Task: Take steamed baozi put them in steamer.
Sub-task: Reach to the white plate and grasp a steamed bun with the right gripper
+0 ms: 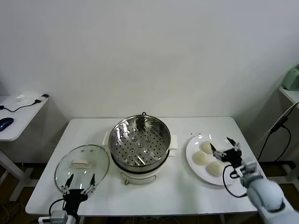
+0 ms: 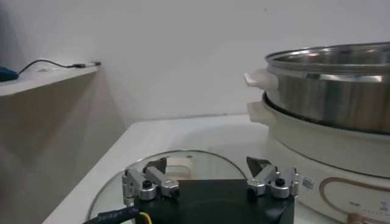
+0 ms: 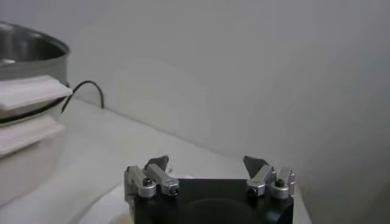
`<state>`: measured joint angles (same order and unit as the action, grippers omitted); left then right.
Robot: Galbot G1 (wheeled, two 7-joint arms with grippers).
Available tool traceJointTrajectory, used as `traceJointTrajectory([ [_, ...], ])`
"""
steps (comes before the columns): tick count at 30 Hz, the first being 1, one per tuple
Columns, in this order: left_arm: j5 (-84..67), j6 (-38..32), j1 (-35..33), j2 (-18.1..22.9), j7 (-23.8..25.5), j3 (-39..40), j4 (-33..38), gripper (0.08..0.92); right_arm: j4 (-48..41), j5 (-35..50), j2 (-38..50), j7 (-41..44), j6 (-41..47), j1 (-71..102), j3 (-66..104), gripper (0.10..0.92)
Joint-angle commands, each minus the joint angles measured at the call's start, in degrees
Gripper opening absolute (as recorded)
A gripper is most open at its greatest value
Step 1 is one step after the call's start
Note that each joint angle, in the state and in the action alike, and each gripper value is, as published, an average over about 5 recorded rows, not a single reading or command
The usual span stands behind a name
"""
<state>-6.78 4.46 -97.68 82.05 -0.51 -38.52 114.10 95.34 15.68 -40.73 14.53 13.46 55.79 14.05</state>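
The steamer (image 1: 140, 140), a shiny steel pot with a perforated tray on a white base, stands mid-table and holds nothing. Three cream-white baozi (image 1: 201, 158) lie on a white plate (image 1: 192, 150) to its right. My right gripper (image 1: 225, 145) hovers open over the plate's right side, just beside the baozi, with nothing between its fingers. My left gripper (image 1: 81, 178) is open over the front edge of the glass lid (image 1: 81, 163). In the left wrist view the left gripper (image 2: 208, 163) shows open above the lid (image 2: 183, 159), with the steamer (image 2: 329, 85) beside it. The right wrist view shows the right gripper (image 3: 207, 163) open and the steamer (image 3: 24, 55) farther off.
The glass lid lies flat on the table left of the steamer. A side table (image 1: 21, 116) with a blue mouse (image 1: 5, 122) and a cable stands at far left. A green object (image 1: 292, 77) sits on a shelf at far right, with a black cable (image 1: 280, 123) hanging below it.
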Motion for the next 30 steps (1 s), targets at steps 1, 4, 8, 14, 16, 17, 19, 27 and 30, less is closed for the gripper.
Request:
traceJointTrajectory([
  [1, -0.15, -0.24, 0.02, -0.09, 0.02, 0.0, 0.02, 0.823, -12.07, -4.36, 16.63, 16.96, -1.89, -27.51, -24.14, 0.823],
  [4, -0.13, -0.46, -0.08, -0.09, 0.03, 0.08, -0.07, 0.823, -18.36, -5.41, 19.06, 28.75, -8.01, -42.86, -40.22, 0.823],
  [8, -0.07, -0.8, -0.18, -0.09, 0.04, 0.33, -0.51, 0.823, -24.92, -5.6, 19.21, 42.27, -14.65, -63.68, -63.1, 0.823],
  [14, 0.24, -1.19, 0.09, -0.04, 0.04, 0.74, -1.63, 0.823, -31.91, -4.65, 12.28, 51.58, -17.44, -87.09, -90.63, 0.823],
  [16, 0.28, -1.26, 0.27, -0.01, 0.04, 0.84, -2.06, 0.823, -33.99, -2.77, 8.39, 52.03, -16.35, -91.01, -96.03, 0.823],
  [17, 0.3, -1.27, 0.35, 0.0, 0.04, 0.89, -2.21, 0.823, -34.79, -1.53, 6.61, 51.68, -15.43, -91.83, -97.78, 0.823],
  [19, 0.34, -1.29, 0.5, 0.06, 0.06, 0.97, -2.46, 0.823, -36.44, 1.15, 3.1, 50.52, -13.16, -92.24, -100.39, 0.823],
  [27, 0.48, -1.15, 0.65, 0.42, 0.13, 0.93, -2.95, 0.823, -44.36, 4.79, -6.86, 47.07, -8.46, -81.33, -96.51, 0.823],
  [30, 0.51, -1.15, 0.76, 0.4, 0.16, 0.91, -3.51, 0.823, -47.14, 4.75, -9.78, 46.23, -7.59, -77.75, -94.24, 0.823],
])
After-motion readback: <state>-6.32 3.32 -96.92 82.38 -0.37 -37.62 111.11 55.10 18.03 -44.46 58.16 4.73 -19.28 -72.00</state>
